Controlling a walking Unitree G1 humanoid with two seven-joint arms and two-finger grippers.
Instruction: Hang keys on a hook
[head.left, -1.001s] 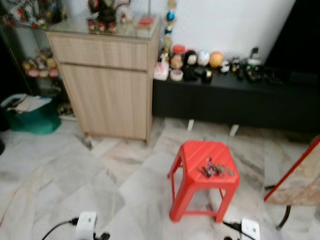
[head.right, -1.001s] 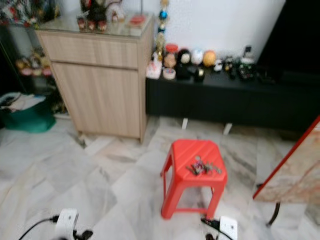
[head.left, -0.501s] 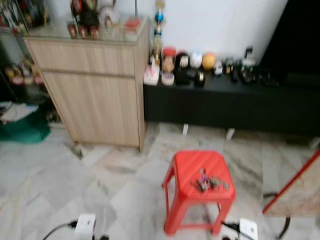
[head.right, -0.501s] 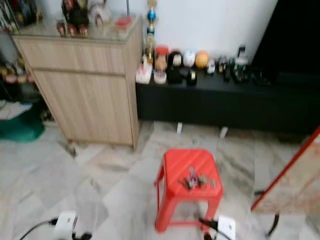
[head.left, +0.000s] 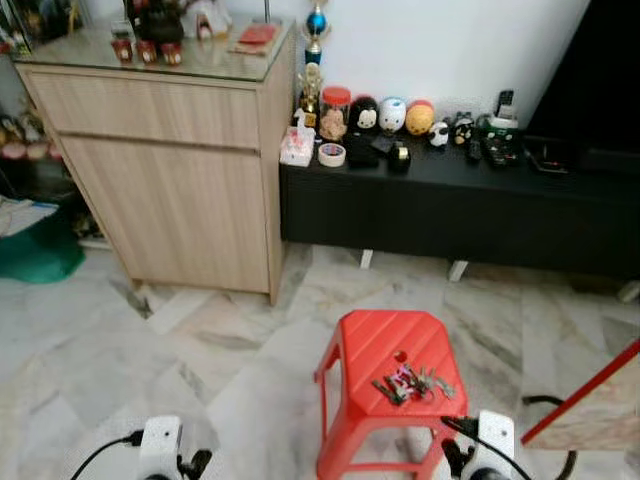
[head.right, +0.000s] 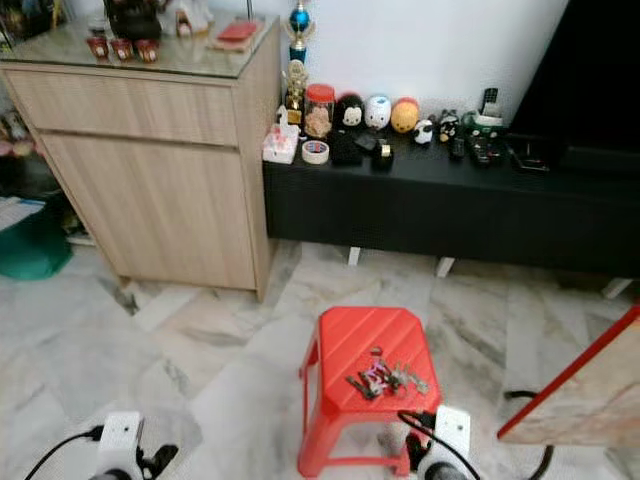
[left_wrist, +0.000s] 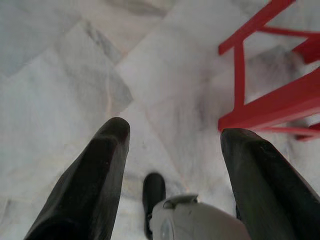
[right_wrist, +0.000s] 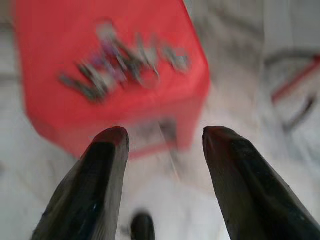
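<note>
- Head views: a bunch of keys (head.left: 412, 383) lies on the seat of a red plastic stool (head.left: 385, 345) standing on the marble floor (head.left: 120, 340). Behind it, a wooden cabinet (head.left: 170, 160) sits beside a low black bench (head.left: 450, 205) crowded with small figurines (head.left: 378, 113).
- Left wrist view: the left gripper (left_wrist: 172, 145) hangs over bare floor with its 2 black fingers (left_wrist: 95, 175) spread wide and nothing between them; the stool's red legs (left_wrist: 260, 100) stand just beside it.
- Right wrist view: the right gripper (right_wrist: 165, 137) is spread apart and empty, near the stool's front edge. The keys (right_wrist: 122, 62) look blurred on the seat (right_wrist: 60, 35) beyond the fingertips, untouched.
</note>
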